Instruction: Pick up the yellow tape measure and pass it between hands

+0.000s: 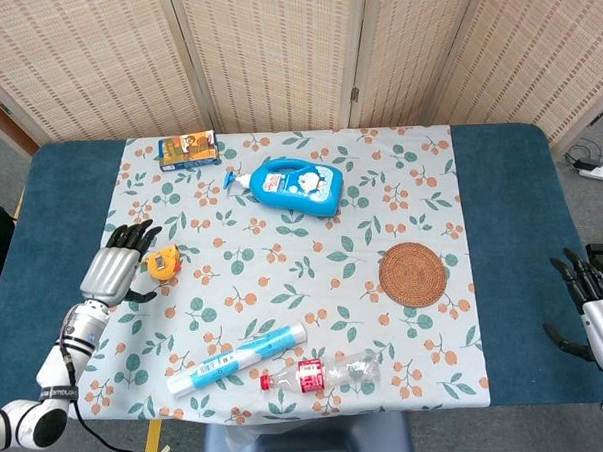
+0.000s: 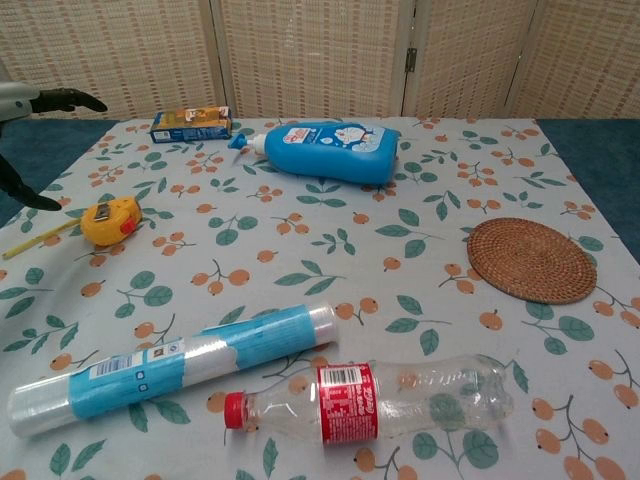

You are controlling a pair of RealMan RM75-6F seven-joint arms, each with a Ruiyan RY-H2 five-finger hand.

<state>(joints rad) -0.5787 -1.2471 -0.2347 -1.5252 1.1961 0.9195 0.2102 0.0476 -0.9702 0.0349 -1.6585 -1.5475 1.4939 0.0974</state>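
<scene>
2 hands show, neither holding anything. Left hand (image 1: 116, 268) hovers with fingers spread just left of the yellow tape measure (image 1: 162, 262), which lies on the floral tablecloth (image 1: 330, 185) near its left edge with a short length of tape pulled out to the left; whether the fingertips touch it cannot be told. Right hand (image 1: 597, 298) sits well apart at the right end of the table (image 1: 502, 227), fingers spread, past the woven round coaster (image 1: 412, 272). At the far side lie a blue detergent bottle (image 1: 295, 186) and a small box (image 1: 187, 148). Along the near edge lie a wrapped roll (image 1: 237, 358) and an empty clear plastic bottle (image 1: 323, 372) with a red cap and label
</scene>
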